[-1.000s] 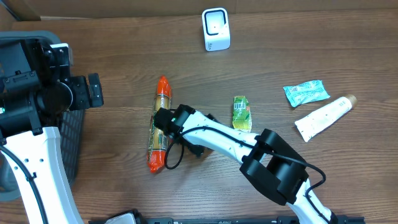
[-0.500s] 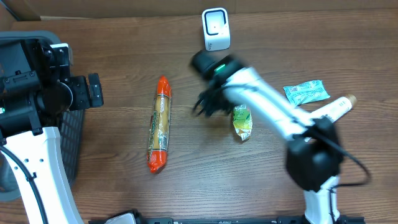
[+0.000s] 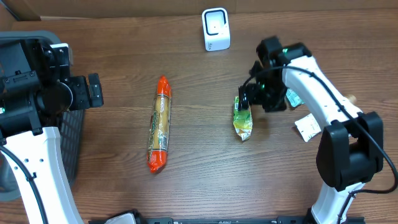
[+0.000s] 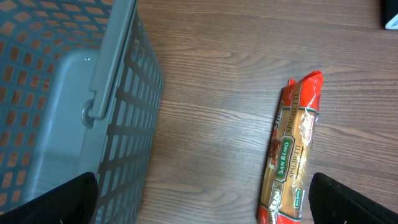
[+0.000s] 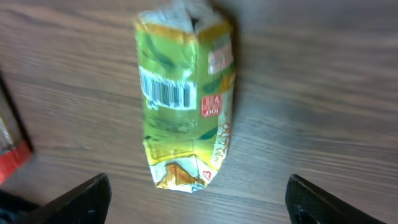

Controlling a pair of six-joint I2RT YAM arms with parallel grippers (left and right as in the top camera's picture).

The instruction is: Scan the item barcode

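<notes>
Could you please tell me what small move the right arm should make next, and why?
Probably lower the right fingers around the crumpled green carton and close: they hang open above it, not touching, with its barcode facing up.

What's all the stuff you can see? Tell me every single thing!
scanner: one, white, far middle of the table
spaghetti pack: one, orange with red ends, lying left of the middle
green pack: one, green and yellow, right of the middle, barcode facing up
packet: one, teal, on the right, mostly hidden by the right arm
tube: one, white, on the right, partly hidden by the right arm
basket: one, grey, left edge
table: one, brown wood, under everything
left gripper: one, black, open, near the basket and the spaghetti pack
right gripper: one, black, open, above the green pack
</notes>
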